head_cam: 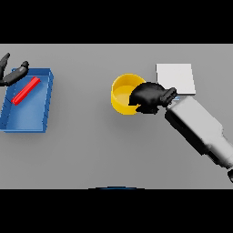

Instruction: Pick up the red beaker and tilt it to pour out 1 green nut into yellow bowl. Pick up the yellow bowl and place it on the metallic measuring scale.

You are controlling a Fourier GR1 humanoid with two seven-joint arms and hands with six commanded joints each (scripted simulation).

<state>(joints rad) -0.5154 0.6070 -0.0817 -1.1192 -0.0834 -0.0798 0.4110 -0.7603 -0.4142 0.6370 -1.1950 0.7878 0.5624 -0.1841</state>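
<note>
The yellow bowl point(124, 93) is being shown standing upright on the grey surface point(91, 145), just left of the metallic measuring scale point(175, 78), a pale flat square plate. The bowl is being judged a light, stiff, smooth-walled vessel, likely slippery; its thin rim is being taken as the sensible place for a hold, one wall pinched between fingers and thumb, and it is best kept level so that whatever lies inside is not spilled. Whether a green nut is lying in it cannot be told. The right hand point(149, 97) is being held against the bowl's scale-side wall, its dark fingers curled over the rim there; whether the wall is truly being pinched cannot be made out with certainty, though a grip is being suggested. Far to the bowl's left, a blue tray point(27, 119) is being seen with a red elongated object point(26, 91) lying inside it, and the left hand point(13, 75) is hanging over the tray's far corner, fingers relaxed and spread, holding nothing.
</note>
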